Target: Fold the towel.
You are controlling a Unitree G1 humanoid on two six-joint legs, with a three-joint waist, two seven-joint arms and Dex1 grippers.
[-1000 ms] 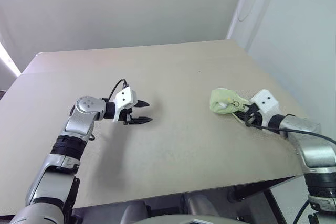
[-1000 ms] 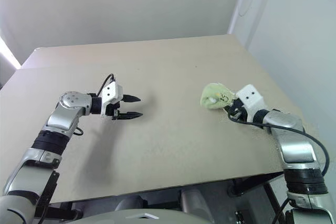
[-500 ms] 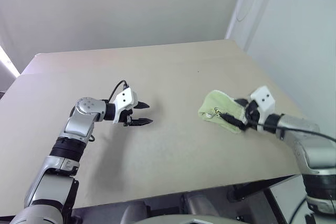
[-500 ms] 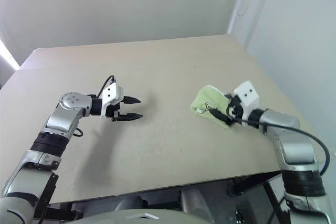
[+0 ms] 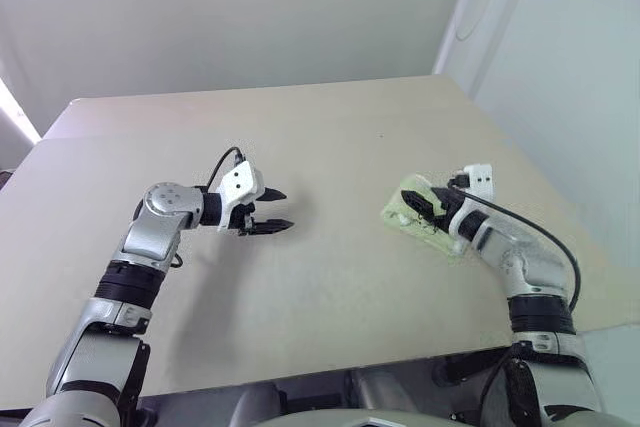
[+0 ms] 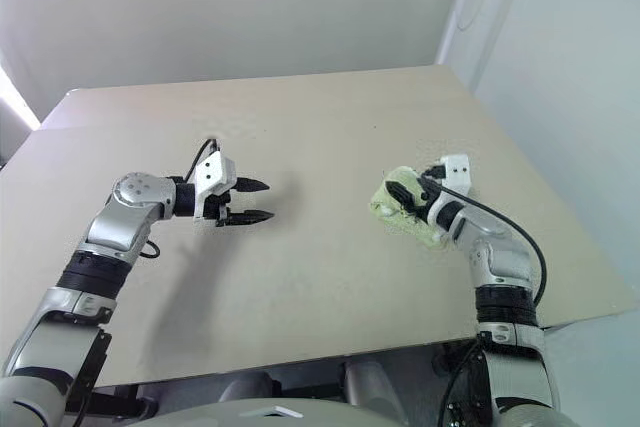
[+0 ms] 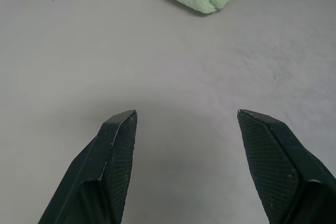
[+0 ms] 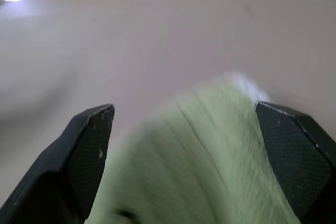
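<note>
Two grippers stand with jaws apart and empty. With the table (image 5: 330, 117) as landmark, the towel (image 5: 412, 209) lies bunched near its right edge, directly ahead of the right gripper (image 5: 422, 205), whose spread fingers flank it. The left gripper (image 5: 272, 210) hovers mid-table, well apart from it. No writing is readable.

The right claw (image 6: 412, 190), a second ago clamped on the bunched towel (image 6: 397, 204) and lifting it off the table (image 6: 320, 127), now stands with its fingers spread wide apart over the cloth. The towel, previously raised, now lies as a low rumpled heap on the table. The right forearm now reaches in from nearer the table's front edge.
</note>
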